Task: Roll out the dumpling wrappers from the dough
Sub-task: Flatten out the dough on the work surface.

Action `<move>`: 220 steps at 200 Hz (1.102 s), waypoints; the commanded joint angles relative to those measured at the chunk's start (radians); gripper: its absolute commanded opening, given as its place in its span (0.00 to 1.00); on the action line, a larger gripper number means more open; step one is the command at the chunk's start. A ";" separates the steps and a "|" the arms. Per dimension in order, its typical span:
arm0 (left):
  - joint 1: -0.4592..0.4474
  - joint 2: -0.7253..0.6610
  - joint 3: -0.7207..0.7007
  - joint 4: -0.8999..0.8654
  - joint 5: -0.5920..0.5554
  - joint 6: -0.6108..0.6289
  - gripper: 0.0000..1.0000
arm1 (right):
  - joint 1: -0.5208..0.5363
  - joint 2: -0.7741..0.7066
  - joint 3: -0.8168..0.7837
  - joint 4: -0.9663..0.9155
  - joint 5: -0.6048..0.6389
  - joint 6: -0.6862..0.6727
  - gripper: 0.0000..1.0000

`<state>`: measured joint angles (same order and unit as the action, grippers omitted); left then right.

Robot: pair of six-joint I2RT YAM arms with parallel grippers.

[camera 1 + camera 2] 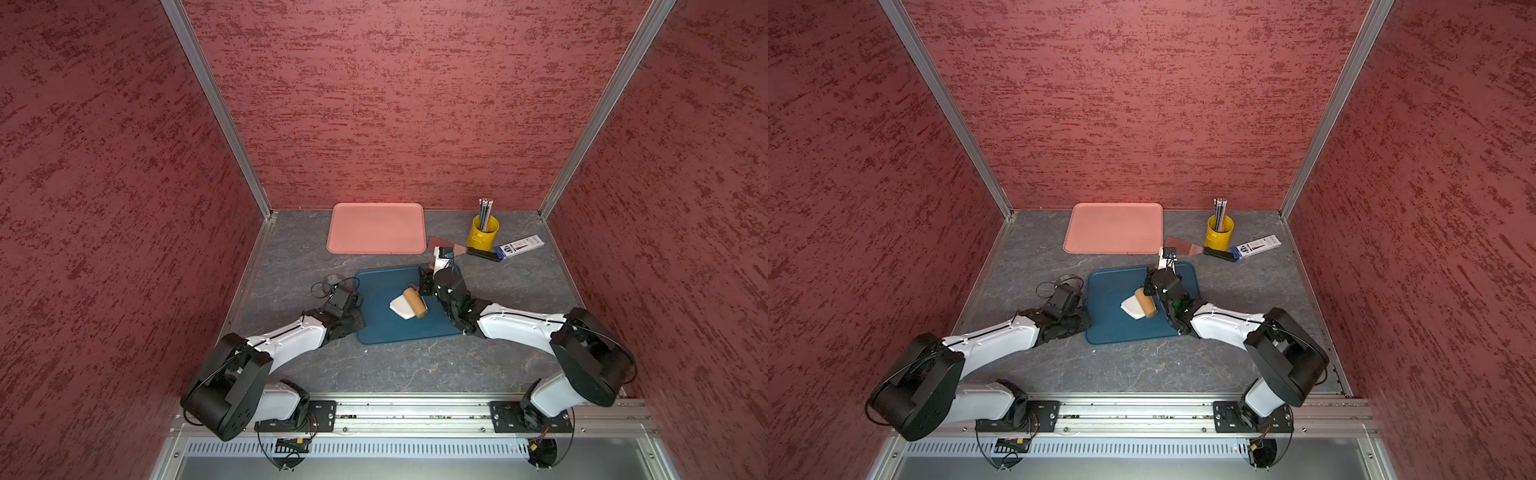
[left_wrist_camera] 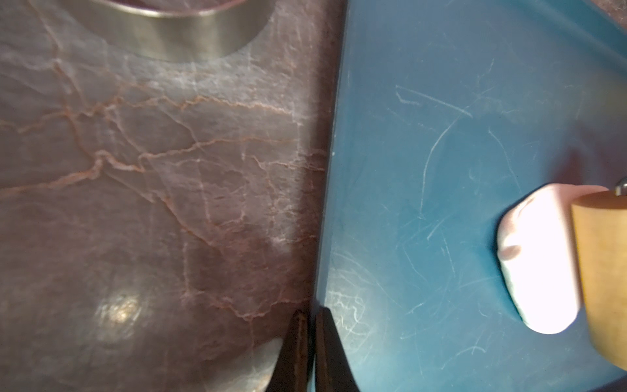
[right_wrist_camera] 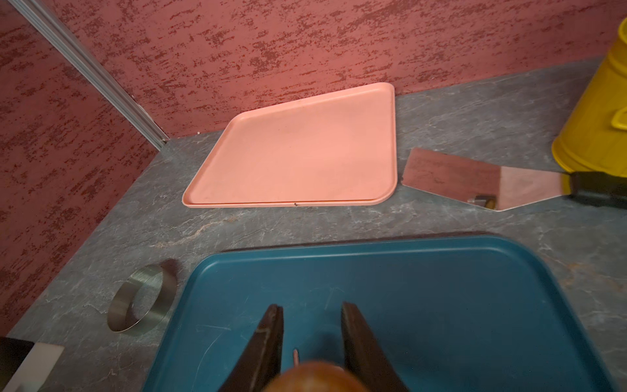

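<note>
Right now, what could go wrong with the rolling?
The soft white dough lump might stick to the light wooden roller lying on it and lift off the dark blue plastic tray. The right claw holds the roller from one end only, so it could tilt and press unevenly.

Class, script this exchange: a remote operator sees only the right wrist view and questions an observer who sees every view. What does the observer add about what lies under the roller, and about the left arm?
Operator: My right gripper straddles the wooden roller by its handle. What is under its far end?
Observer: It lies across the white dough, on the blue tray.
Operator: Where is the left gripper?
Observer: The left gripper is shut, with its tips at that tray's edge.
</note>
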<state>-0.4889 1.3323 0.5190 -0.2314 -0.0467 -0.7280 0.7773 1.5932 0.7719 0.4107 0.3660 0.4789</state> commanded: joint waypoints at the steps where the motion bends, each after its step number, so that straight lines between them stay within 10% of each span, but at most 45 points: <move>1: 0.032 0.016 -0.011 -0.003 -0.164 -0.051 0.00 | 0.059 0.136 -0.040 -0.208 -0.101 0.027 0.00; 59: 0.035 0.004 -0.011 -0.035 -0.177 -0.036 0.00 | -0.082 0.051 -0.041 -0.369 0.141 -0.127 0.00; 94: 0.033 0.017 -0.003 -0.027 -0.176 -0.052 0.00 | 0.049 0.162 -0.016 -0.274 -0.081 0.061 0.00; 150: 0.033 -0.004 -0.010 -0.040 -0.181 -0.030 0.00 | -0.158 0.025 -0.065 -0.372 0.050 -0.052 0.00; 192: 0.027 -0.007 -0.029 0.037 -0.140 -0.005 0.00 | 0.048 0.201 0.036 -0.359 -0.034 0.059 0.00; 220: 0.027 -0.024 -0.035 0.036 -0.131 0.013 0.00 | -0.030 0.178 -0.005 -0.350 -0.012 0.083 0.00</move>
<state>-0.4889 1.3224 0.5045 -0.2119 -0.0719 -0.6937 0.7959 1.7157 0.8768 0.3931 0.3676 0.6003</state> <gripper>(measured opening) 0.072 0.310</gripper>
